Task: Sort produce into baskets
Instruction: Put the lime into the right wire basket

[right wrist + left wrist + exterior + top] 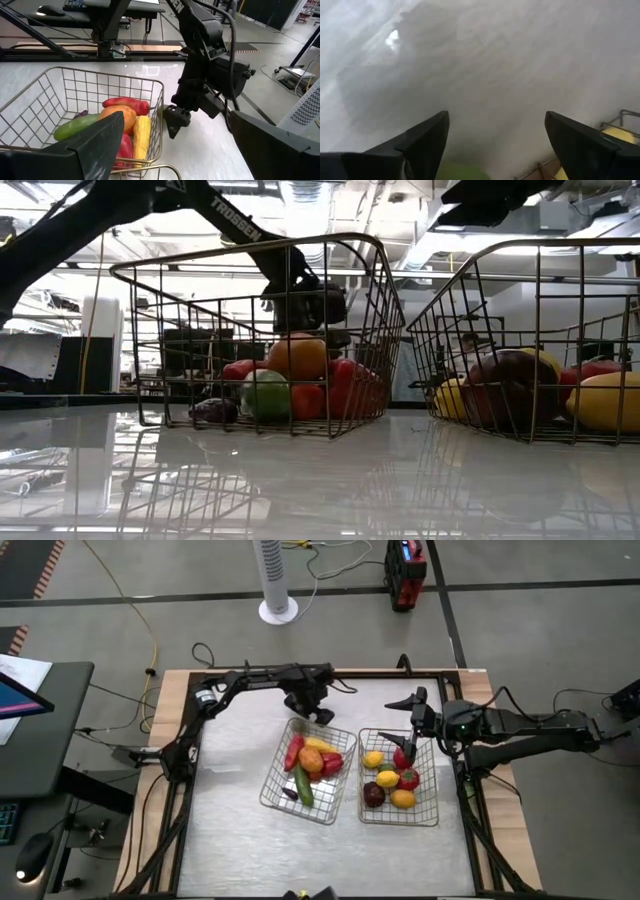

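The produce (310, 762) lies almost all in the two baskets in the middle of the high view: the left basket (275, 786) holds a red pepper, an orange piece, a yellow piece and a green cucumber, and the right basket (428, 812) holds lemons, red pieces and a dark plum, so the sorting looks nearly finished. No piece shows on the table (230, 830) itself. The left gripper (322, 716) hovers open low over the table just outside the left basket's back edge, with something green between its fingers in its wrist view, perhaps one last piece, while the right gripper (412, 730) hangs open and empty over the right basket's upper rim.
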Controlling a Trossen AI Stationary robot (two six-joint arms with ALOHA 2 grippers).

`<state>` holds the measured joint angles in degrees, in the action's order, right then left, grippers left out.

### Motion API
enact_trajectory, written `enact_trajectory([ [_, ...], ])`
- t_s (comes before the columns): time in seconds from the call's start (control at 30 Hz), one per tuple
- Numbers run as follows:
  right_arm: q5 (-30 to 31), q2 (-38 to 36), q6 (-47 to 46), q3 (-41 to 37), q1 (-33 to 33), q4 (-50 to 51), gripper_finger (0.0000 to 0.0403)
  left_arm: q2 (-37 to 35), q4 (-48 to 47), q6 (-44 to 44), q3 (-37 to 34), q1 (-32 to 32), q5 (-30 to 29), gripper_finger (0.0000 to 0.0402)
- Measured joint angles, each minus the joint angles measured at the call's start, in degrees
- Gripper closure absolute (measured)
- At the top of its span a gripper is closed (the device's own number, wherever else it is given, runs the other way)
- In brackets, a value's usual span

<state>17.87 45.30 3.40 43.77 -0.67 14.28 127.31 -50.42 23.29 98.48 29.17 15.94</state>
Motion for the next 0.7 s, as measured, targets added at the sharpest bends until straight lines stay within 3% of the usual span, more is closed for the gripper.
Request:
enact_trajectory([
  [0.37,0.0,0.0,-0.3,0.0,0.0,0.8,0.0014,0.2,-19.7,-21.0,8.0,-0.1,-5.1,0.0079],
  [0.53,0.0,0.0,-1.8,0.0,0.0,1.8,0.0014,-0.2,-18.3,-24.4,8.2,0.1,-10.2,0.0079],
  [0.7,0.0,0.0,-3.2,0.0,-0.1,3.8,0.0014,-0.2,-16.1,-27.2,8.2,-0.2,-7.9,0.0079],
])
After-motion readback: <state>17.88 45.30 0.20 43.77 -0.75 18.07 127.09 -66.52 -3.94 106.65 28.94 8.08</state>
